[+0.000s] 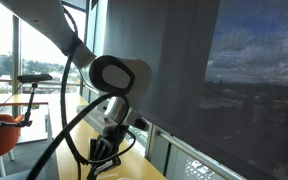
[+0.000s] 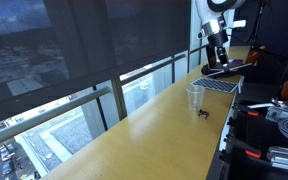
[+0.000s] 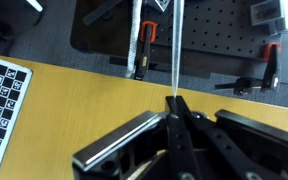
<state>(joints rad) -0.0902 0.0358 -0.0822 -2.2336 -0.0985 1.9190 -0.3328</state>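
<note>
In the wrist view my gripper (image 3: 174,101) is shut, its two black fingers pressed together over the wooden counter (image 3: 74,100). A thin pale rod (image 3: 175,50), perhaps a straw, is pinched at the fingertips and runs straight away from them. In an exterior view the gripper (image 2: 216,60) hangs at the far end of the counter, above a dark flat board (image 2: 222,84). A clear plastic cup (image 2: 195,97) stands on the counter, nearer the camera than the gripper and apart from it. The rod shows as a thin pale line in one exterior view.
A checkerboard card (image 3: 4,100) lies on the counter at the left. Beyond the counter's edge is a black perforated board (image 3: 219,40) with red-handled clamps (image 3: 149,33). A small black object (image 2: 205,114) sits by the cup. Shaded windows (image 2: 74,50) run along the counter.
</note>
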